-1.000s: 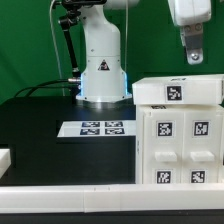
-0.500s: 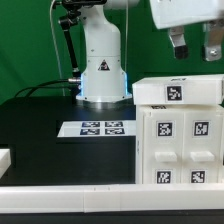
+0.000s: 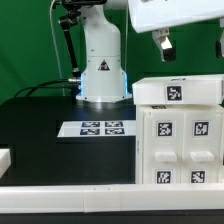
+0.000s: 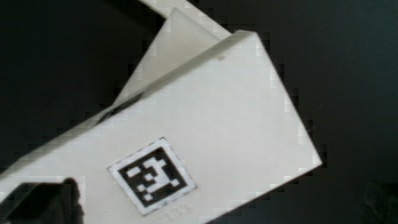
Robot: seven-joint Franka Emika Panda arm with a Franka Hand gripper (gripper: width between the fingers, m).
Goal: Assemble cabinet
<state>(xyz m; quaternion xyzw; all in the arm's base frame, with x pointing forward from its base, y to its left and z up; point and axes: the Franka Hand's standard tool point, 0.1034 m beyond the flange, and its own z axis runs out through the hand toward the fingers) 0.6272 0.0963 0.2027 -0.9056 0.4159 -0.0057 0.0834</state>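
The white cabinet (image 3: 180, 135) stands at the exterior view's right. It is a boxy stack of panels and blocks with black-and-white marker tags on its top and front. My gripper (image 3: 192, 44) hangs a short way above the cabinet's top, apart from it. It is open and empty, with one dark finger (image 3: 162, 45) showing and the other at the frame's edge. In the wrist view a white cabinet panel (image 4: 214, 120) with one tag (image 4: 151, 173) lies a short way below. A dark fingertip (image 4: 36, 200) shows at the corner.
The marker board (image 3: 97, 128) lies flat on the black table in front of the arm's white base (image 3: 100, 65). A small white part (image 3: 5, 158) sits at the exterior view's left edge. A white rail (image 3: 70, 190) runs along the front.
My gripper has turned in place above the cabinet, and its fingers stand as wide apart as before. The cabinet and the other parts have not moved.
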